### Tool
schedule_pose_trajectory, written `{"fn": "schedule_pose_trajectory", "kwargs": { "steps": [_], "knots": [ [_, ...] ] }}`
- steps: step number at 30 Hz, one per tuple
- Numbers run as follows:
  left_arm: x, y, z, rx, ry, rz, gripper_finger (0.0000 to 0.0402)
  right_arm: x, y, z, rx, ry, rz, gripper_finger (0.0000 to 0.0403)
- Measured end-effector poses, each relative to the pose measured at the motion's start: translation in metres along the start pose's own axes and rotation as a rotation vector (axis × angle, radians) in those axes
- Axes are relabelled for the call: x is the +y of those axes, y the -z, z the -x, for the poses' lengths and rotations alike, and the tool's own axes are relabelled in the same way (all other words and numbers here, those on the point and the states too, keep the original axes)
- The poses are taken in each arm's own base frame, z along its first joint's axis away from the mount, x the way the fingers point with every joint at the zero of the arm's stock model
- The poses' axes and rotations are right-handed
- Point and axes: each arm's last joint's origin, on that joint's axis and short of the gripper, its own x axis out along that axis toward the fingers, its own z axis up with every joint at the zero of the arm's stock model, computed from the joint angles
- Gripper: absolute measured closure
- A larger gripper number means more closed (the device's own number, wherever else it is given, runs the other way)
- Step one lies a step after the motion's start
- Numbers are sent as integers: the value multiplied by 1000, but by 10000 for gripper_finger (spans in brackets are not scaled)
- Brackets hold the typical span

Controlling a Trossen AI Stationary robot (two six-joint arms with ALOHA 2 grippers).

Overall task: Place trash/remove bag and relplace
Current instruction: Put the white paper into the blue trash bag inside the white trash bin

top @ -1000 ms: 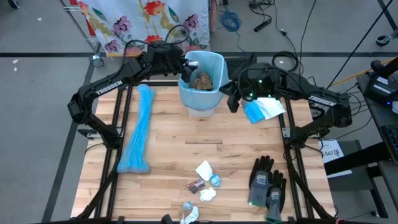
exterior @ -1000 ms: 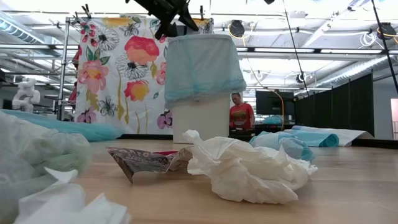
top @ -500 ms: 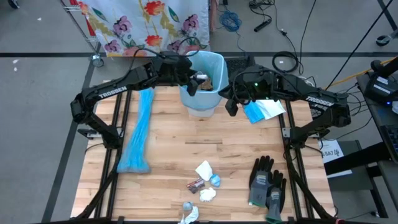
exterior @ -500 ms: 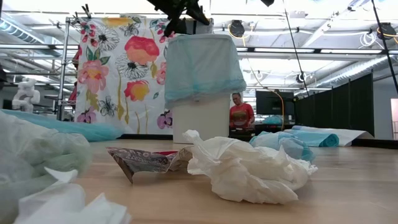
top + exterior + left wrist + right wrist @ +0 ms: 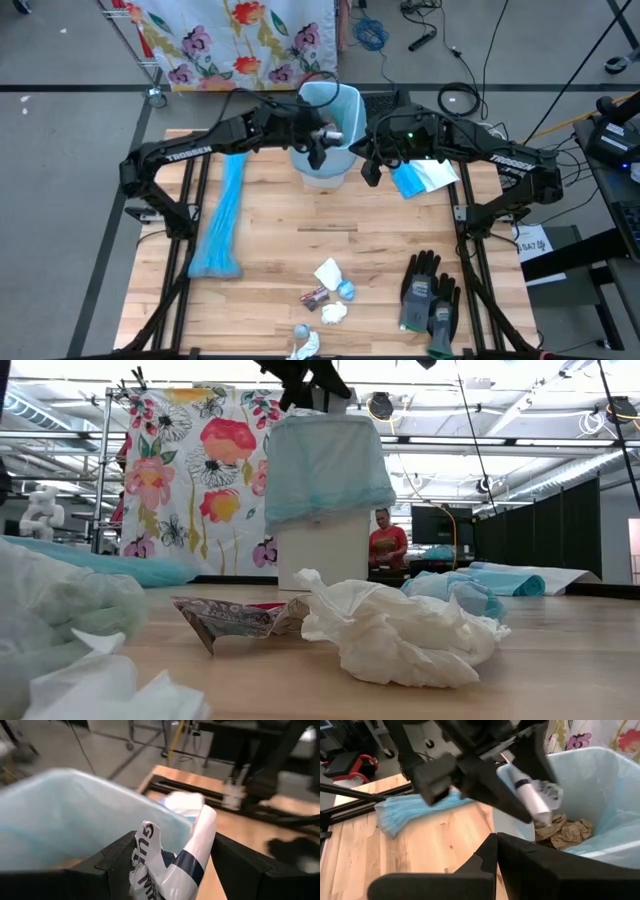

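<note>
A white bin lined with a pale blue bag (image 5: pixel 342 97) stands at the table's far middle, with brown paper wads (image 5: pixel 565 831) inside. My left gripper (image 5: pixel 322 140) hovers over the bin's opening, part open, holding a white and blue wrapper (image 5: pixel 192 845). The low view shows it above the bin's rim (image 5: pixel 312 378). My right gripper (image 5: pixel 370 168) is shut just right of the bin, and I see nothing between its fingers. More trash scraps (image 5: pixel 330 290) lie near the front edge. My left gripper pinches the crumpled wrapper's lower part (image 5: pixel 162 867) between its two fingers. The fingers reach in from the table's left, slanting a little downward. The wrapper is lifted clear over the bin's opening, and its free end (image 5: pixel 536 799) sticks out past the fingertips.
A long roll of blue bags (image 5: pixel 222 215) lies along the left side. A blue-and-white packet (image 5: pixel 425 177) sits right of the bin. Grey-black gloves (image 5: pixel 428 292) rest at the front right. Bare wood lies mid-table. A person (image 5: pixel 387 545) stands beyond the table.
My left gripper has carried the wrapper from the bin's far-left rim toward the table's right and a little nearer, out over the opening, sinking slightly and rolling its wrist. The bin and the right arm have kept still.
</note>
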Motion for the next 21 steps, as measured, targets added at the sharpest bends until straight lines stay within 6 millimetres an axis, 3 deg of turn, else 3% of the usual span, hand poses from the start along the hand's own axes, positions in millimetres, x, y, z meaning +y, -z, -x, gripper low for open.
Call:
{"fn": "schedule_pose_trajectory", "kwargs": {
  "steps": [15, 21],
  "knots": [
    [-23, 26, -59, 42, 29, -103, 159, 0, -1, 0, -6, 0, -4, 403],
    [-23, 15, -56, -59, -27, -195, 159, 0, 0, 0, -5, 0, -28, 403]
  ]
}}
